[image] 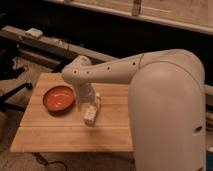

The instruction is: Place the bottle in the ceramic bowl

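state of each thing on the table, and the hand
bowl: upright on the table, empty
bottle: on the table beside the bowl, not in it
hand: well above the table near the bottle, between it and the bowl

Glossy orange-red ceramic bowl, darker rim, pale whitish bottle, light tan wood-grain surface; off-white arm with 1 row of small dark dots, pale gripper well above the table between bowl and bottle
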Tool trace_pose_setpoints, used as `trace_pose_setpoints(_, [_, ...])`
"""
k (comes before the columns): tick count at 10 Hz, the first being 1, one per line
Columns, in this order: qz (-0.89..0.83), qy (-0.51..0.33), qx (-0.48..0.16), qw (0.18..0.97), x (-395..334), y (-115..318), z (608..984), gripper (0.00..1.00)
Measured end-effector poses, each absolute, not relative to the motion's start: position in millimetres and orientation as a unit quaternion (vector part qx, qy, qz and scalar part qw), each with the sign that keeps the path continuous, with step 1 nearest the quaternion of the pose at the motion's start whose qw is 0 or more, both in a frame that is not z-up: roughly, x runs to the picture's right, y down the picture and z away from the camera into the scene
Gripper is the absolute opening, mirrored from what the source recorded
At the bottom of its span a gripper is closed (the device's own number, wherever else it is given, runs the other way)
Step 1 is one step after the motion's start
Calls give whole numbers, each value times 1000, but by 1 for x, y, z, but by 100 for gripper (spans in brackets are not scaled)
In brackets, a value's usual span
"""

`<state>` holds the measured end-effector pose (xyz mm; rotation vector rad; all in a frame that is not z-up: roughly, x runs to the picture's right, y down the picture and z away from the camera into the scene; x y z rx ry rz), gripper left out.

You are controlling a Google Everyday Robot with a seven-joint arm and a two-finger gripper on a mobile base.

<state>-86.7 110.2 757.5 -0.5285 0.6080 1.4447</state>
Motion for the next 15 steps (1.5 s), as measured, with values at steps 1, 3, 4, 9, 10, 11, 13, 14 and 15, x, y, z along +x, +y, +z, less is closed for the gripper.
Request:
trace_pose_setpoints(1, [645,270,-235,675,-88,112,761,65])
trace_pose_setpoints(3, [654,265,-242,666,-88,117,772,65])
trace_pose_setpoints(4, [660,263,-247,659,-88,119,778,65])
trace_pose_setpoints(9, [661,253,-269,653,-102,129,804,65])
trace_pose_setpoints(10, [661,253,-270,653,-104,131,812,65])
trace_pose_setpoints(11, [660,253,-271,653,-105,132,819,65])
trace_pose_setpoints(13, [660,252,-271,654,-102,131,840,65])
trace_pose_setpoints(14, [660,253,-270,653,-99,129,847,65])
trace_pose_setpoints(15, [660,253,-270,654,-97,128,852,65])
